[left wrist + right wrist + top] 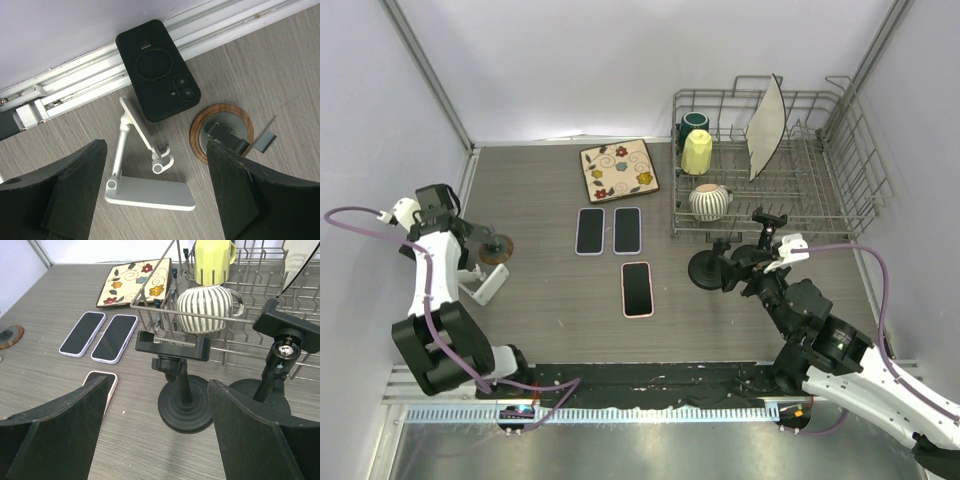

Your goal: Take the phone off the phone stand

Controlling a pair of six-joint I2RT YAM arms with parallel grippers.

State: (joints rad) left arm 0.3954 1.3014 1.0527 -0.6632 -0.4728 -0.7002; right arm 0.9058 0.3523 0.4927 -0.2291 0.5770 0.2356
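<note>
Phone (159,70) lies back-up on the counter (280,65), just beside the white folding stand (170,195). Left claw (156,200) spread wide, empty; right claw (157,432) same.

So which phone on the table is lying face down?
The black phone beside the white folding stand, camera lenses showing; the three cased phones show screens.

Black phone (159,70) beside toppled white stand (150,192)
</note>
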